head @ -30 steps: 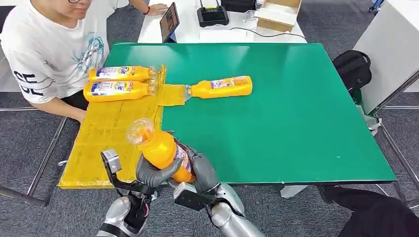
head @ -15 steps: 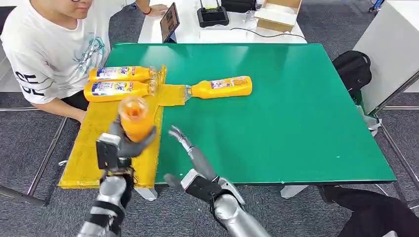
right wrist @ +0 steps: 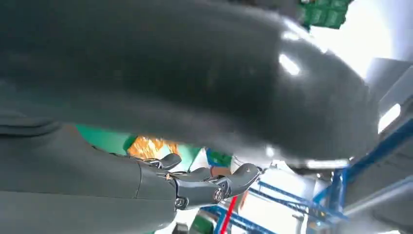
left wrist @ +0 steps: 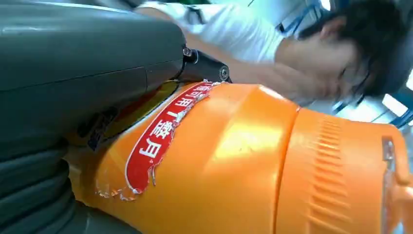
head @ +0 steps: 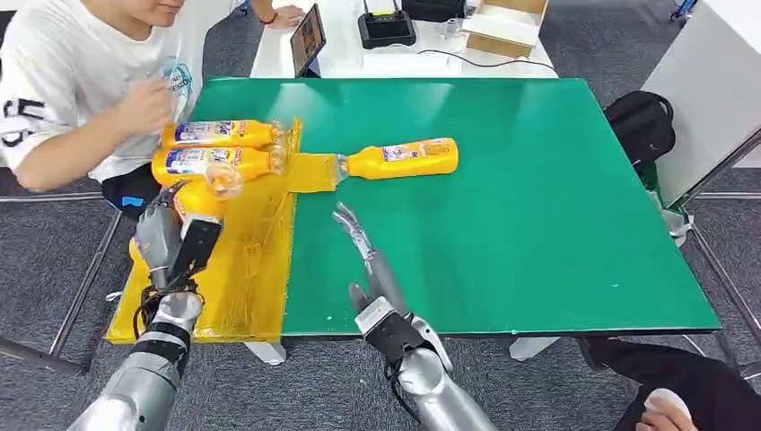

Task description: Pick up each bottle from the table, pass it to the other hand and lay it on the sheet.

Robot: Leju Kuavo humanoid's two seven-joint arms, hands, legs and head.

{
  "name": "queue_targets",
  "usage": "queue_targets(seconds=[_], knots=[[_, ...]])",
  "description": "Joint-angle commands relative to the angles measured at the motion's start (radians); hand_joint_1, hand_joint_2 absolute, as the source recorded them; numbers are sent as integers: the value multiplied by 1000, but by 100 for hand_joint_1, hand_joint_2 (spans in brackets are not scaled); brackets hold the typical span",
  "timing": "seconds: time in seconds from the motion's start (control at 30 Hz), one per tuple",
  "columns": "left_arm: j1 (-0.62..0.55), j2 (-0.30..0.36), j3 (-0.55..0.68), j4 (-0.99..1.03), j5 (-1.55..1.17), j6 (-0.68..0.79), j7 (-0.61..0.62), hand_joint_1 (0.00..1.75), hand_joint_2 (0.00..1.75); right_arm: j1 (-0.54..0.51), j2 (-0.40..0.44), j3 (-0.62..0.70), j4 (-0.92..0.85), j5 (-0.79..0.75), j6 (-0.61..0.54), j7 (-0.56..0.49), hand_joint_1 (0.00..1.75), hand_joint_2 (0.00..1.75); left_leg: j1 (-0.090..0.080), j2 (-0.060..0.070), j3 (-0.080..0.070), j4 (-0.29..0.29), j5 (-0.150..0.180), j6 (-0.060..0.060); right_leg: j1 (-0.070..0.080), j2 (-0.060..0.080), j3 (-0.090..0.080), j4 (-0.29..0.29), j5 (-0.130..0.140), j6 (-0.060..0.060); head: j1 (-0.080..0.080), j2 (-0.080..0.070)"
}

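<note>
Orange bottle point(head: 199, 193) in left hand point(head: 161, 235) | over yellow sheet point(head: 235, 269) | right hand point(head: 363, 256) empty

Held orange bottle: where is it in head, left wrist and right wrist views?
Head view: orange bottle in the left hand, over the yellow sheet, clear cap end toward the two laid bottles.
Left wrist view: bottle close up beside the hand's grey cover.
Right wrist view: not in it.
Shared landmark: the bottle's label.

We observe our left hand point(head: 166, 235) raised, fingers wrapped around a bottle point(head: 202, 193). Our right hand point(head: 363, 256) is extended forward, fingers straight, holding nothing.
</note>
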State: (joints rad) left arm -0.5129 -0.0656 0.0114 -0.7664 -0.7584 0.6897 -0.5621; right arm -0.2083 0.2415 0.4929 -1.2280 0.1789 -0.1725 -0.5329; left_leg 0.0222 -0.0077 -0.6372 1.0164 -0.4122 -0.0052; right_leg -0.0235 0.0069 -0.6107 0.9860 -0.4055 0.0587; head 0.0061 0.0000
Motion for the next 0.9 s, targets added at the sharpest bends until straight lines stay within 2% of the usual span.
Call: queue_targets(seconds=[0.03, 0.07, 0.13, 0.4, 0.47, 0.6, 0.77, 0.9], knots=[[-67, 74, -4, 138, -504, 8, 147, 175, 175, -19, -26, -10, -5, -17, -16, -23, 0, 0, 0, 0, 3, 0, -1, 1, 1, -1, 3, 0, -1, -2, 0, 0], [-72, 91, -33, 151, -636, 8, 199, 175, 175, -23, -25, -7, 0, -26, -16, -27, 0, 0, 0, 0, 5, 0, -2, 2, 1, -1, 5, -1, -2, -3, 0, 0], [-99, 105, -71, 231, -733, 8, 223, 175, 175, -29, -25, -3, 8, -32, -20, -30, 0, 0, 0, 1, 6, 0, -2, 2, 1, -1, 6, -1, -2, -3, 0, 0], [-141, 102, -91, 358, -754, 5, 225, 175, 175, -29, -25, 3, 21, -36, -16, -28, 0, 0, 0, 0, 5, 0, -2, 2, 1, -2, 5, -1, -2, -3, 0, 0], [-186, 89, -94, 453, -741, -139, 207, 175, 175, -24, -24, 4, 24, -33, -22, -18, 0, 0, 0, -1, 5, 0, -1, 2, 1, -3, 6, -1, -2, -3, 0, 0], [-192, 79, -78, 468, -703, -241, 199, 175, 175, -19, -23, -3, 18, -30, -27, -8, 0, 0, 0, -1, 4, 0, -1, 1, 1, -2, 4, -1, -1, -2, 0, 0], [-205, 82, -75, 475, -683, -348, 224, 175, 175, -13, -18, -9, 19, -24, -29, 11, 0, 0, 0, -1, 5, -1, -1, 1, 1, -2, 6, -1, -1, -3, 0, 0], [-206, 82, -74, 471, -679, -356, 223, 175, 175, -12, -18, -10, 18, -22, -29, 12, 0, 0, 0, 0, 4, -1, -1, 1, 0, -1, 5, -1, -1, -2, 0, 0]])
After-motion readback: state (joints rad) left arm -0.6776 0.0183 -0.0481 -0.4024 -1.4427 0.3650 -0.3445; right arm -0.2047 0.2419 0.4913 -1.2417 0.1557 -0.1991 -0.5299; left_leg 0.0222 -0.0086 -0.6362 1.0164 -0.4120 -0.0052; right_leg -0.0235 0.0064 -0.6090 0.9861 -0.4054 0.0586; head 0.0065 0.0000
